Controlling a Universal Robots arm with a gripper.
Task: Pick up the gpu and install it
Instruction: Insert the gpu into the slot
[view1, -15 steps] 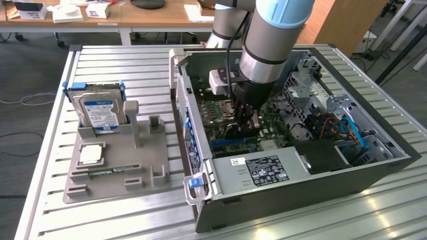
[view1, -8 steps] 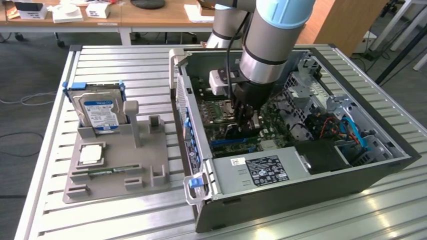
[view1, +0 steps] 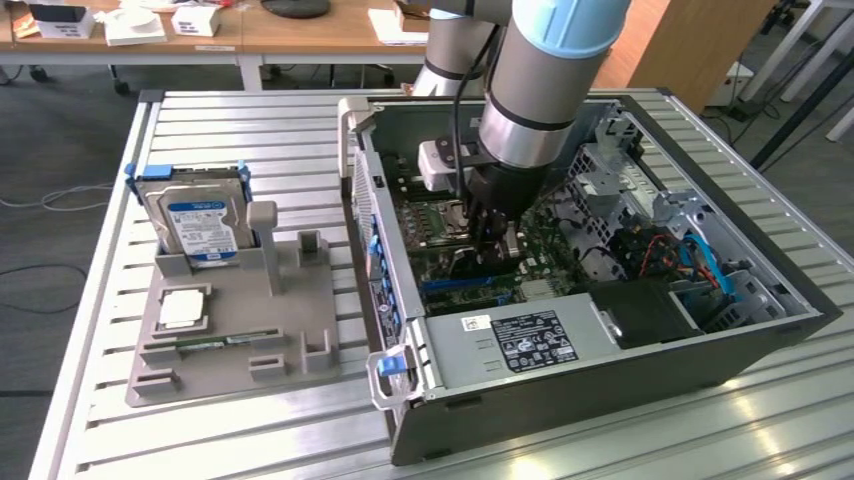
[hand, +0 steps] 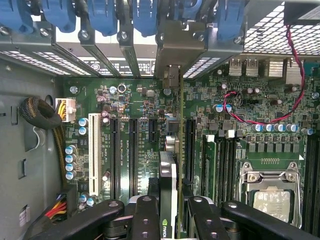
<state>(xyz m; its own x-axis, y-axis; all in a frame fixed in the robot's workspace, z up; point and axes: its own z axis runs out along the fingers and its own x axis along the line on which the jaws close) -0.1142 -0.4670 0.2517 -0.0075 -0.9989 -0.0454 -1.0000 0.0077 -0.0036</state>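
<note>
A slatted metal worktop stands in an office, with wooden desks behind it. On it lies an open computer case, and the arm reaches down into it. The claw hangs low over the motherboard, near the middle of the case.

The claw is closed on the gpu. In the wrist view its black fingers press on either side of the card, which stands on edge between them. From the claw the card runs away to the rear wall of the case. There its metal end bracket sits in line with the slot covers, under a row of blue clips. The card stands above the board among the long black slots. I cannot tell whether its lower edge is seated in one.

To one side of the claw lies a white slot. To the other side lies the processor socket with its metal frame. A red wire loops over the board beyond that socket.

The power supply sits in the case near the claw, towards the front edge. Well apart from the claw, outside the case on the exterior view's left, a grey holder rests on the worktop. A hard drive with a blue label stands upright in it, and a narrow green memory stick stands on its long edge in it
</note>
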